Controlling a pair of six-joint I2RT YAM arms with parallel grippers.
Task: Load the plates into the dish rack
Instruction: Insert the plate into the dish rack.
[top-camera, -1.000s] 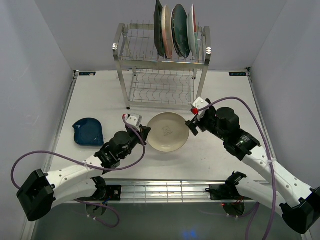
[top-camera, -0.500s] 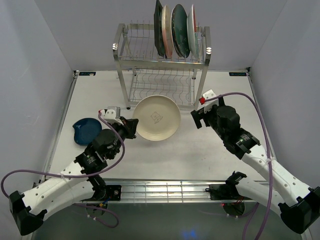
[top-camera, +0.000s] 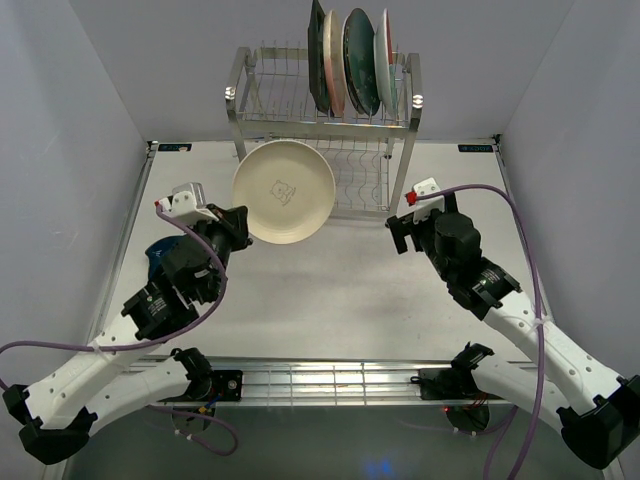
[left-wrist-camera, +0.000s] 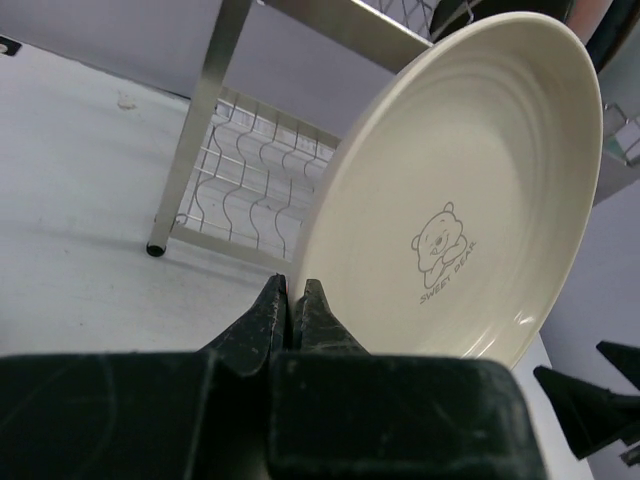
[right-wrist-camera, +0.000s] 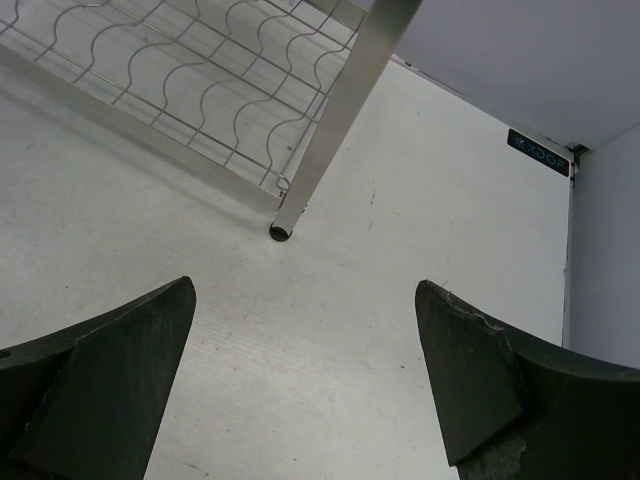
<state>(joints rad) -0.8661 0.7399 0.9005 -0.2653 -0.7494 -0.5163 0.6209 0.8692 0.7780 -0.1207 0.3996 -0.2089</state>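
While L hand (top-camera: 243, 228) pinches cream plate (top-camera: 284, 191) by its near rim, R hand (top-camera: 397, 235) gapes, well apart.

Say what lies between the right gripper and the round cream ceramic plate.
Top view: the front right leg and lower shelf of the shiny steel wire dish rack stand between right gripper and cream plate.
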